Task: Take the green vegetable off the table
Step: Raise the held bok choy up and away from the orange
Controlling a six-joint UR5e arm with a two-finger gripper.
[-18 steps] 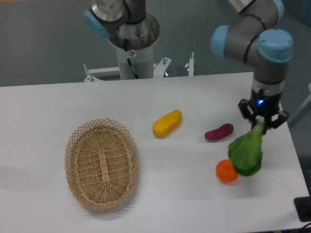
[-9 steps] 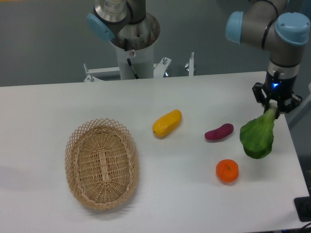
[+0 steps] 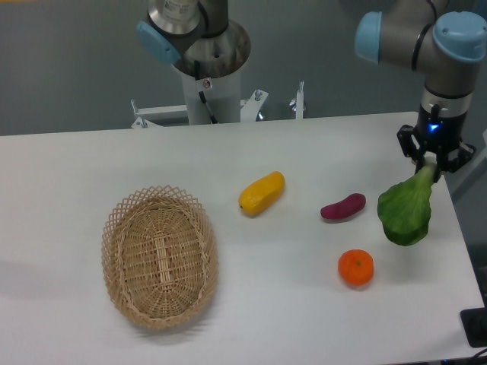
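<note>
The gripper (image 3: 434, 163) pinches the pale stalk of the green vegetable (image 3: 406, 212), which dangles leaf-down above the table (image 3: 91, 160) at its right edge, seemingly light and floppy.

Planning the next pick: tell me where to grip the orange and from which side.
Grip the orange across its round middle, coming straight down. It sits alone on the table, with free space on every side. The pincer is shut on the green vegetable, so release that first.
</note>
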